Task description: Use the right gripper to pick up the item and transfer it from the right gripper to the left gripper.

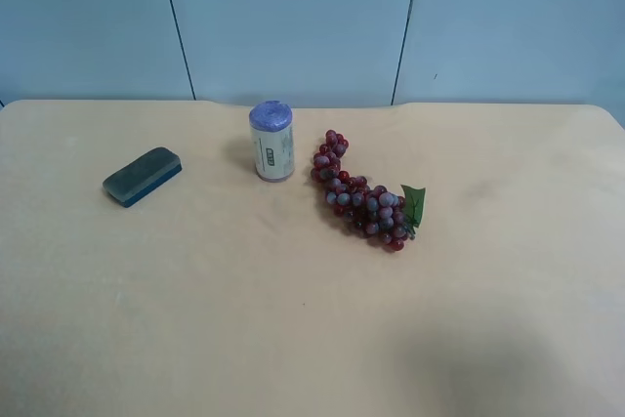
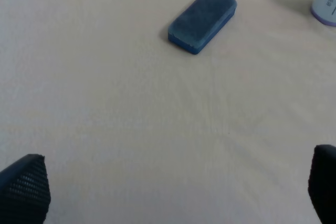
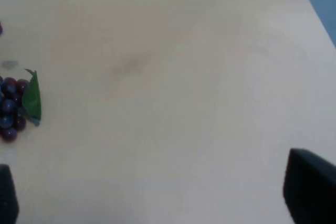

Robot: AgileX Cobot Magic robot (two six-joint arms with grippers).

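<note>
From the high camera, the table (image 1: pixel 293 339) carries three things and no arm is in view. The item (image 1: pixel 143 176) lies flat toward the view's left, its long side slanted, well apart from the can (image 1: pixel 271 141), which stands upright near the middle. Just beside the can, on the side away from the item, the grapes (image 1: pixel 359 192) trail off in a slanted line that ends in a green leaf (image 1: pixel 414 205).

The right wrist camera shows none of the item or the can. It catches only the leaf (image 3: pixel 32 97) and a few grapes (image 3: pixel 10 109) at the frame's edge, and a wide stretch of bare table (image 3: pixel 173 77). The right gripper (image 3: pixel 157 192) appears only as two dark fingertips (image 3: pixel 310 190) at opposite edges of the picture, spread wide apart, with nothing between them and nothing touching them.

The left wrist camera gives what the right one lacks: the item (image 2: pixel 202 14) lies flat on the table (image 2: pixel 131 119), its bluish base visible along the lower edge, and a corner of the can (image 2: pixel 326 3) shows near it. The left gripper (image 2: pixel 173 192) likewise shows as two fingertips (image 2: pixel 26 187) set far apart, empty, and well clear of the item.
</note>
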